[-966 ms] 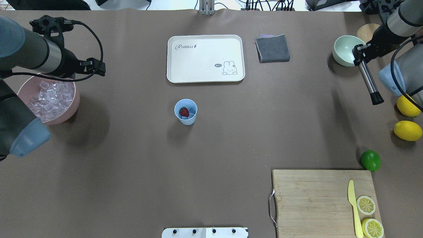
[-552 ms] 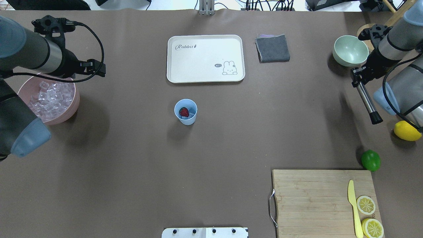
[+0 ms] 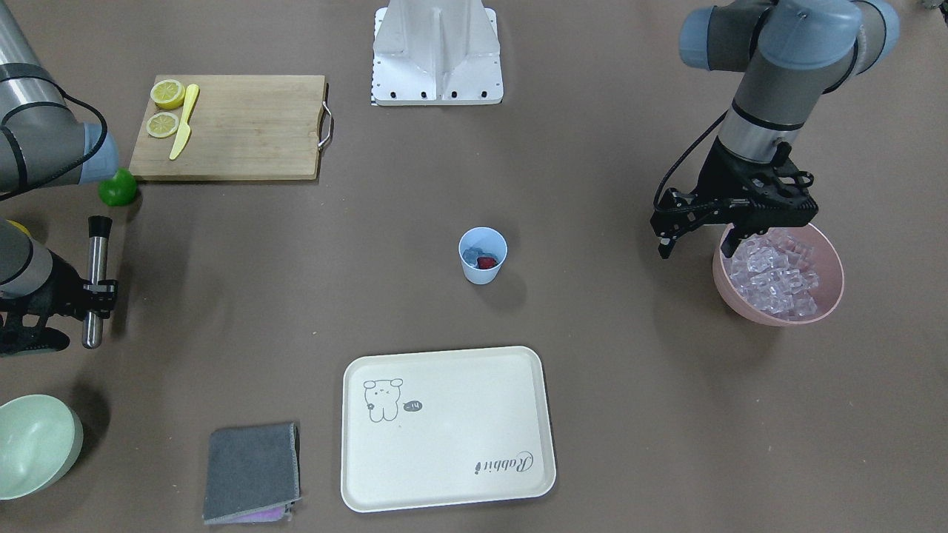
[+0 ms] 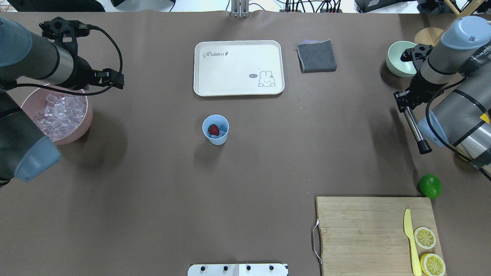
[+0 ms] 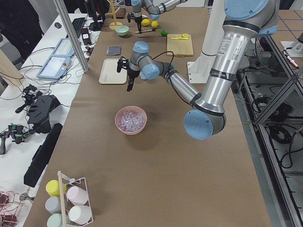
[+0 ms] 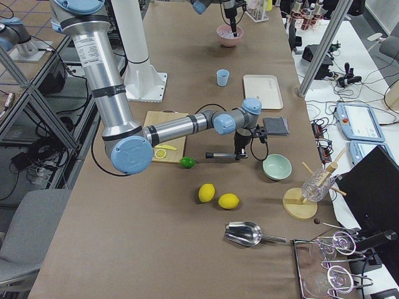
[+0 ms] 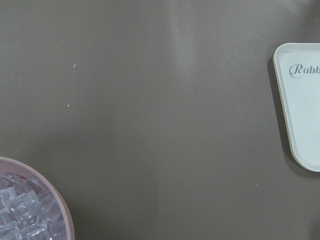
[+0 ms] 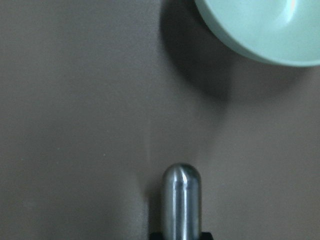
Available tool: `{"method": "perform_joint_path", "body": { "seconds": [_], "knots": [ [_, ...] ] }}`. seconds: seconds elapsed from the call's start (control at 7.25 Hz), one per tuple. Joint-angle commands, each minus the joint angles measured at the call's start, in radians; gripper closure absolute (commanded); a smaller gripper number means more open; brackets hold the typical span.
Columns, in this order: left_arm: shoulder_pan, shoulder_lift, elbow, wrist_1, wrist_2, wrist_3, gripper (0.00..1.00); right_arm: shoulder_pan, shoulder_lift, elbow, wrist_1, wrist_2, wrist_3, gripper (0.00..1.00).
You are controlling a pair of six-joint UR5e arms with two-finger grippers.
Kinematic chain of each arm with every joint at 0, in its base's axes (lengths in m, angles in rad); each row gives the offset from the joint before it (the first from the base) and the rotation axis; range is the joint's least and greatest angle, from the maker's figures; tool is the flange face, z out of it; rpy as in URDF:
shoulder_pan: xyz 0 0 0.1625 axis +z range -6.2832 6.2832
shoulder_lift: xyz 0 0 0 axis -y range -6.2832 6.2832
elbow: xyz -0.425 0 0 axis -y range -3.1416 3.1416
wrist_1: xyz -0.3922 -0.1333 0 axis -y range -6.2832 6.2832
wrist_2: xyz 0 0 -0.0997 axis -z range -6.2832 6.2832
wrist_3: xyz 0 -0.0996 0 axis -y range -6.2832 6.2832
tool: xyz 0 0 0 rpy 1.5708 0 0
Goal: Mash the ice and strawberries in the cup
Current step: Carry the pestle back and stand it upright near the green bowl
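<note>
The light-blue cup (image 4: 215, 129) stands upright mid-table, also seen in the front view (image 3: 482, 255). Inside it lie a red strawberry (image 4: 213, 130) and some ice (image 3: 471, 256). More ice (image 4: 61, 113) fills the pink bowl (image 4: 87, 119) at the left. My left gripper (image 3: 763, 229) hangs over that bowl's rim, empty, with its fingers seeming apart. My right gripper (image 4: 404, 100) is shut on a metal muddler (image 4: 414, 124) and holds it roughly level above the table, far right of the cup. The muddler's rounded end shows in the right wrist view (image 8: 181, 200).
A cream tray (image 4: 238, 68) and a grey cloth (image 4: 316, 56) lie beyond the cup. A pale green bowl (image 4: 399, 61) sits by my right gripper. A lime (image 4: 430, 186), two lemons (image 6: 207, 192) and a cutting board (image 4: 360, 234) with knife and lemon halves lie at the right.
My right arm has carried the muddler back toward the robot's side and slightly left, away from the green bowl. The left arm has barely moved.
</note>
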Motion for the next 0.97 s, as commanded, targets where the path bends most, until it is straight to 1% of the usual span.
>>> {"method": "perform_joint_path", "body": {
  "seconds": [0.0,0.14,0.28,0.41,0.69,0.83],
  "knots": [
    [0.001,0.0,0.001,0.0,0.0,0.0,0.03,-0.007,0.008,-0.007,0.0,-0.006,0.004,1.0],
    [0.001,0.0,0.0,0.0,0.0,0.0,0.03,-0.007,0.016,-0.021,-0.001,-0.005,0.007,0.79],
    [0.001,0.0,0.0,0.0,0.0,0.002,0.03,-0.007,0.019,-0.029,-0.001,-0.006,0.008,0.38],
    [0.001,0.0,-0.002,0.0,0.0,0.0,0.03,-0.005,0.02,-0.03,-0.001,-0.003,0.045,0.01],
    [0.001,0.0,-0.006,0.002,0.0,0.0,0.03,-0.004,0.013,-0.027,-0.001,-0.005,0.053,0.0],
    [0.001,0.0,-0.011,0.0,0.0,0.003,0.03,0.027,0.017,-0.014,-0.001,0.001,0.045,0.0]
  ]
}}
